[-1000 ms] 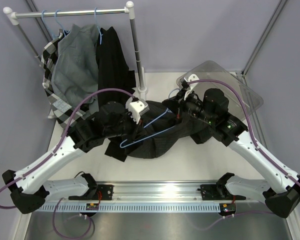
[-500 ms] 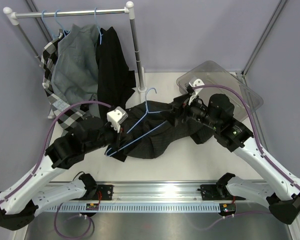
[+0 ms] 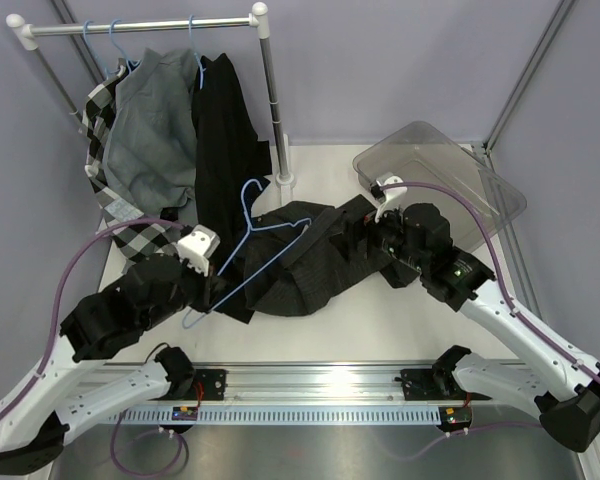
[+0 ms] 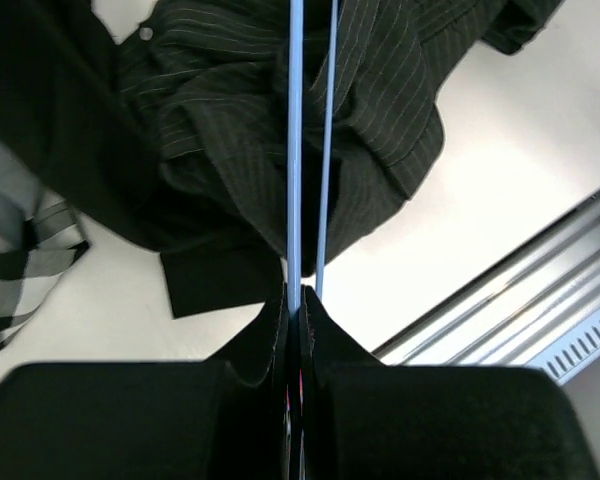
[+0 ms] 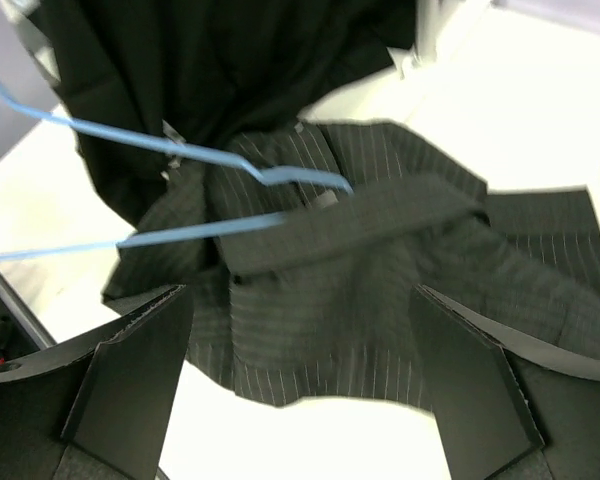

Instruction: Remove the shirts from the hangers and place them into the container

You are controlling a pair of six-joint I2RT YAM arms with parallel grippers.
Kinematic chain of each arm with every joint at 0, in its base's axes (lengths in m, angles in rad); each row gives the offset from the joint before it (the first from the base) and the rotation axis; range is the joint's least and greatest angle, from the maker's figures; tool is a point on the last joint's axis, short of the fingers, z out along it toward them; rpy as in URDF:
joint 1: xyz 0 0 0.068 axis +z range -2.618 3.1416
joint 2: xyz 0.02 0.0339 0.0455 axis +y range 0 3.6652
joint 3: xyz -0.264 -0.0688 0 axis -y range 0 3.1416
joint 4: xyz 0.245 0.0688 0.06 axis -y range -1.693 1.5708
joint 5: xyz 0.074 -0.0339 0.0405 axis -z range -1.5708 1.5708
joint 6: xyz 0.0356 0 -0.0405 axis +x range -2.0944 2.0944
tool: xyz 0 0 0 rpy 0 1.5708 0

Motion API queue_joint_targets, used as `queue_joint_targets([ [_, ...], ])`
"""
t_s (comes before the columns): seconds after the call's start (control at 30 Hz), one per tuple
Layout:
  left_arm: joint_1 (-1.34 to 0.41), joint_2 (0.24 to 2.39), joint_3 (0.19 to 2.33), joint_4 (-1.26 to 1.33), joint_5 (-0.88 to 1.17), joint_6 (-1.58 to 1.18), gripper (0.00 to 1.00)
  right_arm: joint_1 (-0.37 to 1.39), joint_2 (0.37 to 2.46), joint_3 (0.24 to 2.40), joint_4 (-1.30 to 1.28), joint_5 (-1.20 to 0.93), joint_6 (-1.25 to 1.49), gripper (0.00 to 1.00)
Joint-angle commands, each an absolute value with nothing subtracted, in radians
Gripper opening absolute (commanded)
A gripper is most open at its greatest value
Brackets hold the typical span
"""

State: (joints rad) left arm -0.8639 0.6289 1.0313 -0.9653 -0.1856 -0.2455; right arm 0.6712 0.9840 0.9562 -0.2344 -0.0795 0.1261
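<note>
While the left hand (image 4: 298, 300) is clamped tight on the light-blue hanger (image 4: 294, 150), its two fingers pressed together with the wire pinched between them, the right hand (image 5: 298, 300) stands wide open and holds nothing; it hovers over the black pinstriped shirt (image 3: 310, 270). That shirt lies crumpled on the desk (image 3: 400, 330) at the centre of the top view, outside the container (image 3: 490, 190) at the upper right. In the right wrist view one hanger wire disappears at a fold of the shirt. A second black shirt (image 3: 225, 130) hangs on the rail (image 3: 140, 27) at the upper left. Compared with a second ago, the right hand has released its closed grip, the left arm has drawn back toward the lower left, and the hanger has travelled with it off the middle of the shirt.
</note>
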Motion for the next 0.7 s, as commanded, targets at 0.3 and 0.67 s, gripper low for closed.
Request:
queue_joint_targets([
  [0.3, -0.862, 0.788, 1.276, -0.976, -0.606, -0.302, 0.0, 0.673, 0.943, 0.836, -0.233, 0.086, 0.248, 0.99],
  [0.67, -0.864, 0.851, 1.298, -0.976, -0.219, -0.262, 0.0, 0.673, 1.026, 0.784, -0.085, 0.005, 0.291, 0.98],
])
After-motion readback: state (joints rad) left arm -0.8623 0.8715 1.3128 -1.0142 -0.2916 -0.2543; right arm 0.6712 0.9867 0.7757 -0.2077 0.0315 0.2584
